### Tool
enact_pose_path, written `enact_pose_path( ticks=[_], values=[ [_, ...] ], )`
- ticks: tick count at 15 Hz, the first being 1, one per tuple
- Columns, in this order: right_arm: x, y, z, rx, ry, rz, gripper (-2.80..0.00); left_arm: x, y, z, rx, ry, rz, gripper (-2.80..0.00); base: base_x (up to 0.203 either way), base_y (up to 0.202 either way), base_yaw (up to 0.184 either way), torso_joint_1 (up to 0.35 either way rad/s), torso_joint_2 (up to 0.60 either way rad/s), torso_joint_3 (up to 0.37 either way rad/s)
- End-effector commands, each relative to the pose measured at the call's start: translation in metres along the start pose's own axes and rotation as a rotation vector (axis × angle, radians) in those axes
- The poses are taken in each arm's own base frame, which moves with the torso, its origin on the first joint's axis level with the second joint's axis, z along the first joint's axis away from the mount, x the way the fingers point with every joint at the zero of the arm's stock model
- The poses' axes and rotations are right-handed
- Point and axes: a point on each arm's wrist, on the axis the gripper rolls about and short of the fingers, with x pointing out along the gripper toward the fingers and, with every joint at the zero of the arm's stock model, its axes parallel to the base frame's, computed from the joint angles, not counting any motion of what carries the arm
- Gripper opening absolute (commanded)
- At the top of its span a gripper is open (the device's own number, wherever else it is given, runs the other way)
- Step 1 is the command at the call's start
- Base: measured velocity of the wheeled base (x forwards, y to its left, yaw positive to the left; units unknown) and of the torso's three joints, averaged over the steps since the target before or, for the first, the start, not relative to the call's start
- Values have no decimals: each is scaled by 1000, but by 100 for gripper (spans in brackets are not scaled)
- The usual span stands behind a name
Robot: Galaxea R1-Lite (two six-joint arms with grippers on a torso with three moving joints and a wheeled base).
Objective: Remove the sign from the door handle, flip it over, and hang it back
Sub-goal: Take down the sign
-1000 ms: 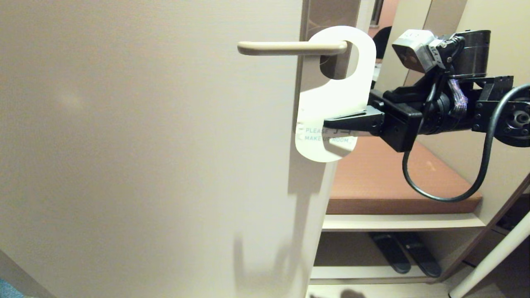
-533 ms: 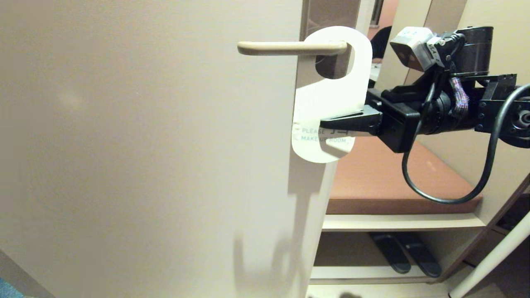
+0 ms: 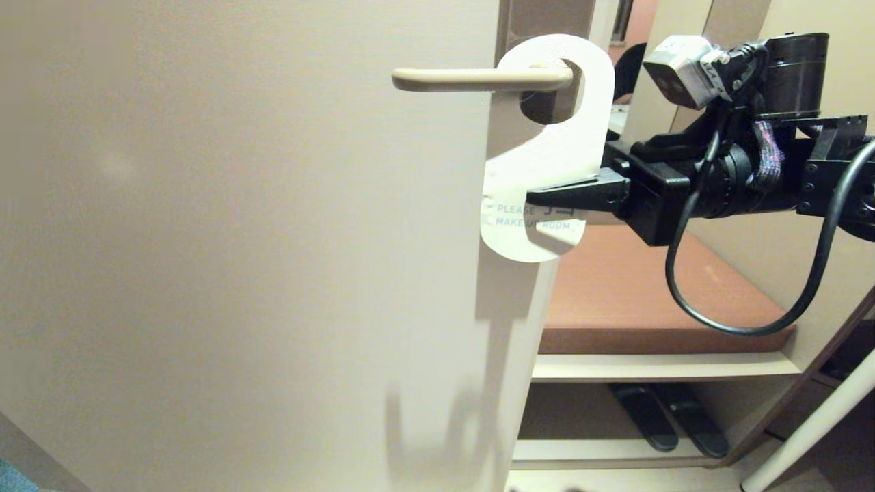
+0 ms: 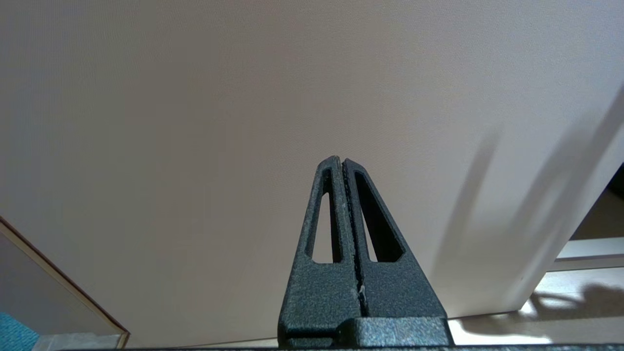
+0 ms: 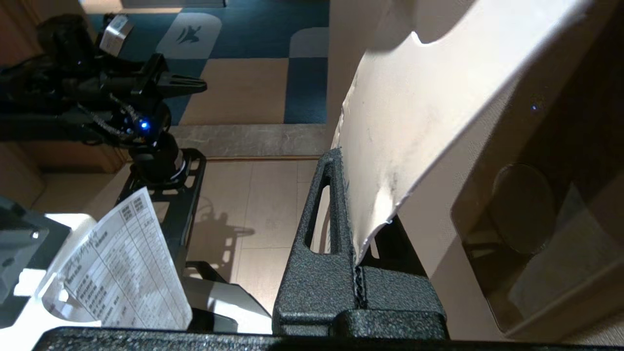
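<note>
Currently, sign: the door hanger sign (image 3: pixel 547 164) shows its white face, printed "PLEASE MAKE UP ROOM", at the right edge of the door (image 3: pixel 239 239); its hole is round the door handle (image 3: pixel 478 79) near the handle's elbow, and the card hangs tilted, its lower end swung left.
Door handle: a slim cream-beige lever, level, pointing left from a tall brown-grey plate (image 3: pixel 547 20) at the door's right edge.
Right gripper: the right gripper (image 3: pixel 540 199) comes in level from the right, and its black fingers are closed on the sign's lower half, just above the printed words; in the right wrist view the card's edge (image 5: pixel 404 146) runs down between the two fingers (image 5: pixel 317 234).
Left gripper: the left gripper (image 4: pixel 343 163) is held level in the air in front of the door, fingers pressed together with nothing between them.
Behind the door: on the right, a reddish-brown surface (image 3: pixel 636 294) over pale shelves; a pair of dark slippers (image 3: pixel 666 417) lies on the lower shelf.
Floor: blue and tan carpet squares (image 5: pixel 253 63) show in the right wrist view.
</note>
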Motion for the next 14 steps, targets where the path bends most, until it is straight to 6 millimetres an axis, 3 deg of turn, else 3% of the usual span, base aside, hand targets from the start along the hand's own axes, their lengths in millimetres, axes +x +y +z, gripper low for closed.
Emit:
enact_pose_path(
  ticks=[1,8,14],
  values=[
    [-2,3,3,1,3,-45,-280,0,0,0,1,-1,1,-280,0,0,0,0,0,0],
    [-7,14,-3,48,30,-127,-280,0,0,0,1,-1,1,-280,0,0,0,0,0,0],
    [-10,20,5,66,32,-233,-280,0,0,0,1,-1,1,-280,0,0,0,0,0,0]
  ],
)
